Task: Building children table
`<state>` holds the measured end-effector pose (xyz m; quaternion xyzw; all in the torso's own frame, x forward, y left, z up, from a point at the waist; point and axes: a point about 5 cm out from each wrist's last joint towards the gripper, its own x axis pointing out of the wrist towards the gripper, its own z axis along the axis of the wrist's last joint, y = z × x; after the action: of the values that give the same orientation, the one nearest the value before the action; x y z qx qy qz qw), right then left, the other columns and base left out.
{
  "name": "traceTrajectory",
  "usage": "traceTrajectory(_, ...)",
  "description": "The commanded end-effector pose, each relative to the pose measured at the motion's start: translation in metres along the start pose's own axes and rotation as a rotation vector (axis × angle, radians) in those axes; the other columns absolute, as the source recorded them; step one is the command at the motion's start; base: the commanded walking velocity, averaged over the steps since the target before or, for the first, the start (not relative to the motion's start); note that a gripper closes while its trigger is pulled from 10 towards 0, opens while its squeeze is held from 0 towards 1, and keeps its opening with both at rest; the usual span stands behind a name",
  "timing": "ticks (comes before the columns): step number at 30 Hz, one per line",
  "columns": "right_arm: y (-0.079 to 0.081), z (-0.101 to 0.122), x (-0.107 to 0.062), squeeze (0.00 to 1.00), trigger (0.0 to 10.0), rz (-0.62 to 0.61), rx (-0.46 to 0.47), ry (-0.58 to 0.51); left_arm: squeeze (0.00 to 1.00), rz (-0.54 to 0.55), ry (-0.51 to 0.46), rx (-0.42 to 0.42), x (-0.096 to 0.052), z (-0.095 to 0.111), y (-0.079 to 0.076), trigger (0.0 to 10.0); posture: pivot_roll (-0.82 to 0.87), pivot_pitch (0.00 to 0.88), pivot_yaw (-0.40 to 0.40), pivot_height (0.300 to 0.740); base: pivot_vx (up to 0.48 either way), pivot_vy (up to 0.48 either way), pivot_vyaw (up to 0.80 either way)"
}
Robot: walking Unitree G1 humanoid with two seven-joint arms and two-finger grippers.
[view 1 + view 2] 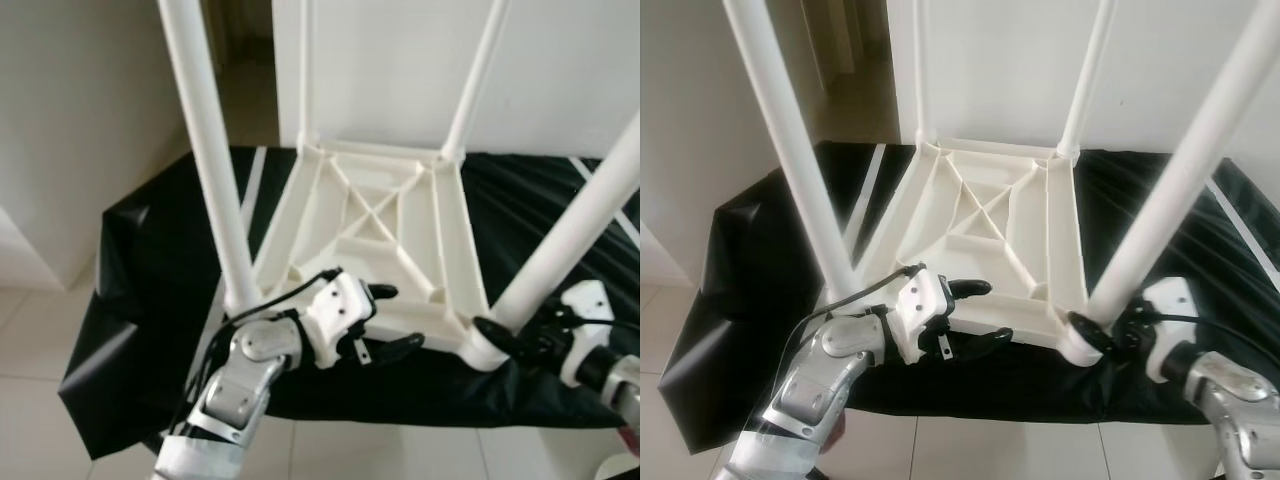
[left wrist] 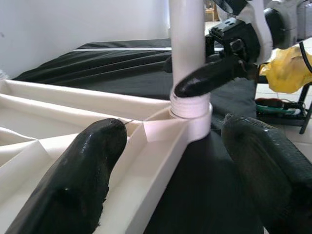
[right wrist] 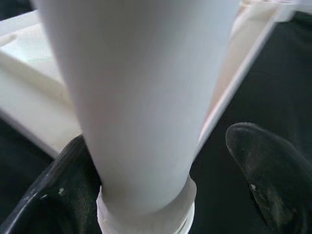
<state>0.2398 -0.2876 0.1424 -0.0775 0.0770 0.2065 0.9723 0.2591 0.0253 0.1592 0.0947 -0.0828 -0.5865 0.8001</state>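
- On the black-covered surface (image 1: 150, 300) the white table top (image 1: 385, 225) lies upside down, four legs standing up from its corners.
- Right gripper (image 1: 497, 338) is open around the near right leg (image 1: 570, 240) just above its socket; the leg's long axis rises steeply, leaning toward the robot.
- Left gripper (image 1: 388, 318) hovers spread over the near rim, holding nothing.
- The right arm is nearer that joint, so seating it likely falls to that arm.
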Motion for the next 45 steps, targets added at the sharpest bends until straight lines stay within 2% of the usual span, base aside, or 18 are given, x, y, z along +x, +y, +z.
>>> traceTrajectory(1, -0.009, 0.004, -0.003, 0.00, 10.0, -0.061, -0.014, -0.027, 0.00, 0.031, 0.016, -0.027, 0.000, -0.005, -0.001, 10.0, -0.03, 0.000, 0.003, 0.740, 0.000, 0.000, 0.00)
traceTrajectory(2, -0.012, 0.009, 0.001, 0.00, 10.0, -0.108, -0.007, -0.078, 0.00, 0.036, 0.025, -0.045, 0.001, -0.006, -0.004, 10.0, -0.03, 0.000, 0.001, 0.740, 0.000, 0.000, 0.00)
traceTrajectory(6, -0.011, 0.012, 0.006, 0.00, 10.0, -0.140, 0.010, -0.119, 0.00, 0.045, 0.044, -0.062, 0.003, -0.009, -0.006, 10.0, -0.03, 0.000, -0.001, 0.740, 0.000, 0.000, 0.00)
traceTrajectory(12, 0.012, 0.007, 0.018, 0.00, 10.0, -0.048, 0.038, -0.131, 0.00, 0.057, 0.087, -0.066, 0.002, -0.014, -0.008, 10.0, -0.02, 0.000, -0.008, 0.740, 0.000, 0.000, 0.00)
traceTrajectory(18, 0.025, 0.004, 0.032, 0.00, 10.0, -0.005, 0.057, -0.153, 0.00, 0.079, 0.103, -0.068, 0.001, -0.015, -0.005, 10.0, -0.01, 0.000, -0.010, 0.740, 0.000, 0.000, 0.00)
traceTrajectory(19, 0.028, 0.003, 0.035, 0.00, 7.8, 0.003, 0.049, -0.154, 0.00, 0.081, 0.099, -0.054, 0.002, -0.013, -0.005, 10.0, -0.01, 0.000, -0.012, 0.740, 0.000, 0.000, 0.00)
traceTrajectory(22, 0.030, 0.002, 0.037, 0.00, 7.8, 0.009, 0.043, -0.154, 0.00, 0.082, 0.096, -0.044, 0.003, -0.012, -0.004, 10.0, -0.01, 0.000, -0.012, 0.740, 0.000, 0.000, 0.00)
traceTrajectory(23, 0.032, 0.001, 0.037, 0.00, 3.7, 0.016, 0.043, -0.155, 0.00, 0.073, 0.093, -0.038, 0.003, -0.011, -0.006, 10.0, -0.01, 0.000, -0.012, 0.740, 0.000, 0.000, 0.00)
traceTrajectory(24, 0.032, 0.001, 0.037, 0.00, 3.7, 0.016, 0.043, -0.155, 0.00, 0.073, 0.093, -0.038, 0.003, -0.011, -0.006, 10.0, -0.01, 0.000, -0.012, 0.740, 0.000, 0.000, 0.00)
traceTrajectory(25, 0.033, 0.000, 0.036, 0.00, 0.0, 0.010, 0.037, -0.150, 0.00, 0.069, 0.097, -0.041, 0.004, -0.011, -0.007, 10.0, -0.01, 0.000, -0.016, 0.740, 0.000, 0.000, 0.00)
traceTrajectory(29, 0.033, -0.001, 0.031, 0.00, 0.0, -0.016, 0.032, -0.142, 0.00, 0.081, 0.105, -0.048, 0.005, -0.012, -0.006, 10.0, 0.00, 0.000, -0.029, 0.740, 0.000, 0.000, 0.00)
traceTrajectory(30, 0.034, -0.002, 0.027, 0.00, 0.0, -0.058, 0.030, -0.140, 0.00, 0.100, 0.107, -0.057, 0.005, -0.013, -0.004, 10.0, -0.01, 0.000, -0.037, 0.740, 0.000, 0.000, 0.00)
traceTrajectory(37, 0.039, -0.002, 0.022, 0.00, 0.0, -0.093, 0.033, -0.147, 0.00, 0.117, 0.110, -0.057, 0.006, -0.014, -0.005, 10.0, -0.01, 0.000, -0.048, 0.740, 0.000, 0.000, 0.00)
traceTrajectory(38, 0.045, -0.001, 0.023, 0.00, 10.0, -0.152, 0.058, -0.139, 0.00, 0.151, 0.086, -0.059, 0.010, -0.013, -0.001, 10.0, -0.01, 0.000, -0.060, 0.740, 0.000, 0.000, 0.00)
traceTrajectory(40, 0.047, 0.000, 0.024, 0.00, 10.0, -0.174, 0.064, -0.129, 0.00, 0.162, 0.067, -0.059, 0.011, -0.012, 0.000, 10.0, -0.01, 0.000, -0.060, 0.740, 0.000, 0.000, 0.00)
traceTrajectory(42, 0.053, 0.001, 0.026, 0.00, 10.0, -0.213, 0.116, -0.130, 0.00, 0.182, 0.078, -0.065, 0.012, -0.014, 0.001, 10.0, -0.02, 0.000, -0.061, 0.740, 0.000, 0.000, 0.00)
traceTrajectory(45, 0.059, 0.008, 0.029, 0.00, 10.0, -0.317, 0.112, -0.166, 0.00, 0.192, 0.088, -0.065, 0.014, -0.015, 0.002, 10.0, -0.03, 0.000, -0.056, 0.740, 0.000, 0.000, 0.00)
